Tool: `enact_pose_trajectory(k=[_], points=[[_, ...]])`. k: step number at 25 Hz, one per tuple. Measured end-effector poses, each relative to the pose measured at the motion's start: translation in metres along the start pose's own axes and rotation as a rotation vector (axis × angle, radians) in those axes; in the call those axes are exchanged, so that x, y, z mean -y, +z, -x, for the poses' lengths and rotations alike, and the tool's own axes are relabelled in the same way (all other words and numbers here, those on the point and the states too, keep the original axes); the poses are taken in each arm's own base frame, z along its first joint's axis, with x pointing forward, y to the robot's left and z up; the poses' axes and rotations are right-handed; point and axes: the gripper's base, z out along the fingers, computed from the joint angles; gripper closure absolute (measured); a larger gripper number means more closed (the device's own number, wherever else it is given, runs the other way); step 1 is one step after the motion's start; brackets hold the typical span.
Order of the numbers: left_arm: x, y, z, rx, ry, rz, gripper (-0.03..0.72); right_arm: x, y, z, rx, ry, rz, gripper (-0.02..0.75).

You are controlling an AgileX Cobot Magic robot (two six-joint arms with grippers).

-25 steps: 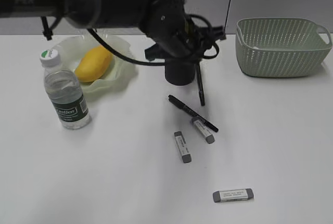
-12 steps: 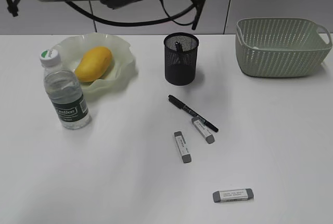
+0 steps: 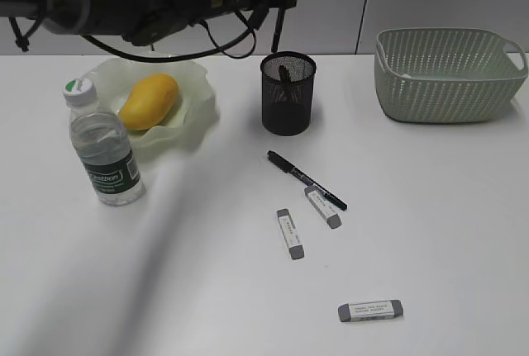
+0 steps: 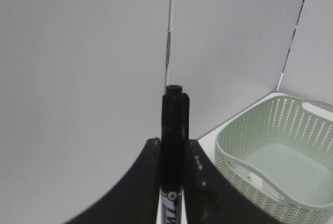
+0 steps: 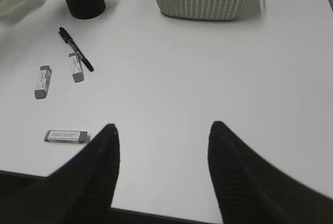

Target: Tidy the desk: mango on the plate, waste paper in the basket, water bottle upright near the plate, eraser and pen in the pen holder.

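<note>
One pen (image 4: 173,115) is clamped upright between the jaws of the left tool (image 4: 173,154), high above the back of the surface (image 3: 430,207). A second ago that tool was low at the pen, just right of the pen holder (image 3: 288,104); it has since lifted and moved left to above the holder, pen not released, so the drop is yet to come. A dark stick shows inside the holder. A loose pen (image 3: 306,180) lies in front of the holder, its tip beside one of three erasers (image 3: 322,206), all unmoved. The mango (image 3: 149,101) sits in the plate (image 3: 198,96), with the water bottle (image 3: 102,145) upright just beside. The basket (image 3: 446,79) is at far right; no waste paper in view. The right tool (image 5: 162,146) is spread wide, holding nothing.
</note>
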Motion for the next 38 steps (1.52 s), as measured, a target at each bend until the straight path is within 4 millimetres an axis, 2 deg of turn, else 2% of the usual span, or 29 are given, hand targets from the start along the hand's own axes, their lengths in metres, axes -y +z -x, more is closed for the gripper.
enact_pose_trajectory(k=[9,13,15,18,20,23,26,29,30,34,38], points=[[0.0,0.01,-0.033,-0.025,-0.019,-0.042,0.606,0.0,0.0,0.0,0.0,0.0,0.0,0.301],[-0.001,0.012,-0.04,-0.042,-0.018,-0.041,0.584,0.0,0.0,0.0,0.0,-0.001,0.0,0.301],[-0.001,0.012,-0.04,-0.042,-0.018,-0.041,0.537,0.0,0.0,0.0,0.0,-0.001,0.0,0.301],[-0.001,0.012,-0.04,-0.043,-0.018,-0.041,0.404,0.0,0.0,0.0,0.0,-0.001,0.0,0.301],[-0.001,0.012,-0.04,-0.043,-0.018,-0.041,0.341,0.0,0.0,0.0,0.0,-0.001,0.0,0.301],[-0.001,0.011,-0.038,-0.04,-0.016,-0.04,0.302,0.0,0.0,0.0,0.0,-0.001,0.0,0.301],[-0.001,0.006,-0.022,-0.054,-0.028,-0.002,0.292,0.0,0.0,0.0,0.0,-0.001,0.0,0.301],[-0.001,-0.01,0.014,-0.112,-0.039,0.132,0.293,0.0,0.0,0.0,0.0,-0.001,0.0,0.301],[0.001,-0.02,0.033,-0.128,-0.023,0.195,0.295,0.0,0.0,0.0,0.0,-0.001,0.0,0.301],[0.007,-0.064,0.086,-0.242,0.038,0.447,0.334,0.0,0.0,0.0,0.0,-0.001,0.0,0.301],[0.018,-0.11,0.116,-0.453,0.11,0.497,0.385,0.0,0.0,0.0,0.0,-0.001,0.0,0.301]])
